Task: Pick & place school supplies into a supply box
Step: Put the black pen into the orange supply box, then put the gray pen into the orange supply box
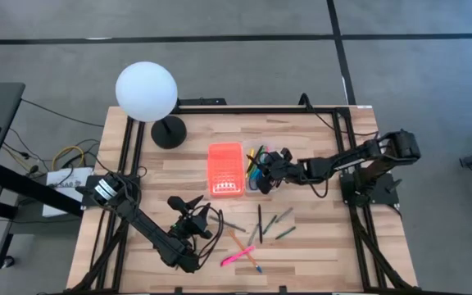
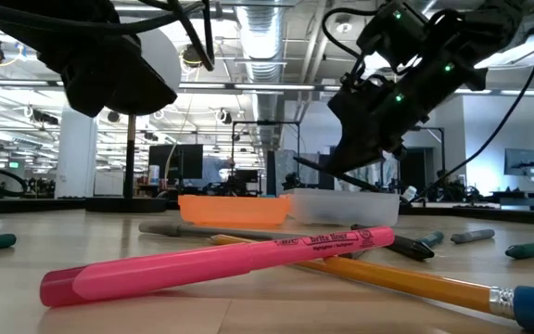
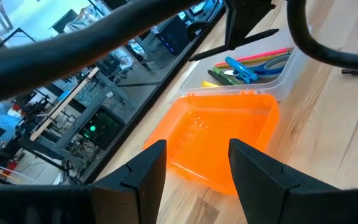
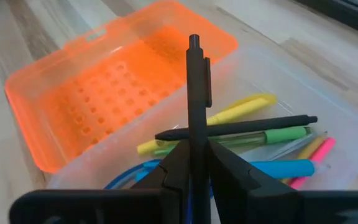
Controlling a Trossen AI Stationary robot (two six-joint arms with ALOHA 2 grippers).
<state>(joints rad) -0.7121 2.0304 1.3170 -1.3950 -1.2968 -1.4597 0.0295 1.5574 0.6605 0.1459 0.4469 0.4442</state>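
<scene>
The right pincer [image 4: 194, 163] hangs over the clear tray [image 4: 303, 87] of the supply box, its fingers clamped on a black pen [image 4: 196, 93] that lies nearly level between them. In the tray lie a yellow highlighter [image 4: 241, 107], a second black pen [image 4: 241, 127], a green marker [image 4: 278, 135], a blue marker [image 4: 284, 168], a pink marker [image 4: 319, 152] and blue-handled scissors [image 3: 241, 70] (only partly seen). The orange lid [image 1: 225, 170] lies open at the tray's 9 o'clock, touching it. The left pincer [image 3: 194, 165] hovers with fingers spread, holding nothing, toward 7 o'clock from the lid. Loose on the desk [image 1: 318, 246], around 6 o'clock from the box, lie a pink highlighter [image 2: 211, 263], a yellow pencil [image 2: 406, 281] and several dark pens [image 1: 273, 223]. A white globe lamp [image 1: 146, 92] stands at the lid's 10 o'clock.
</scene>
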